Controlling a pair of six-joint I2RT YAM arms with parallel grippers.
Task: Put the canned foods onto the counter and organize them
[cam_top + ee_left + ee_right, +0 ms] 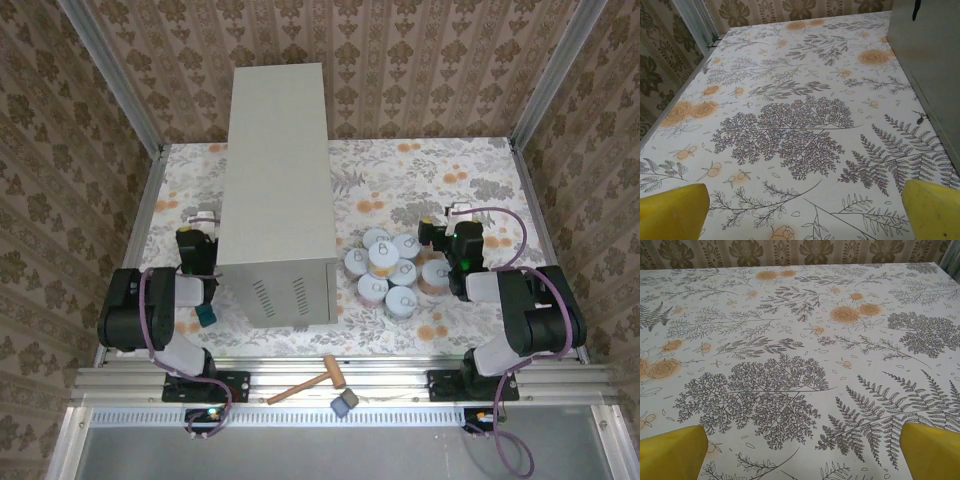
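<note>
First pick not started: left gripper point(802, 212) and right gripper point(802, 452) wide open, empty; cans point(395, 268) clustered just left of right jaws, counter point(275, 180) just right of left jaws; next, probably swing right over the nearest can.

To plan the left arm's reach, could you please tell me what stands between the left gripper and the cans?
The counter stands between the left gripper and the cans; the top view shows this.
</note>
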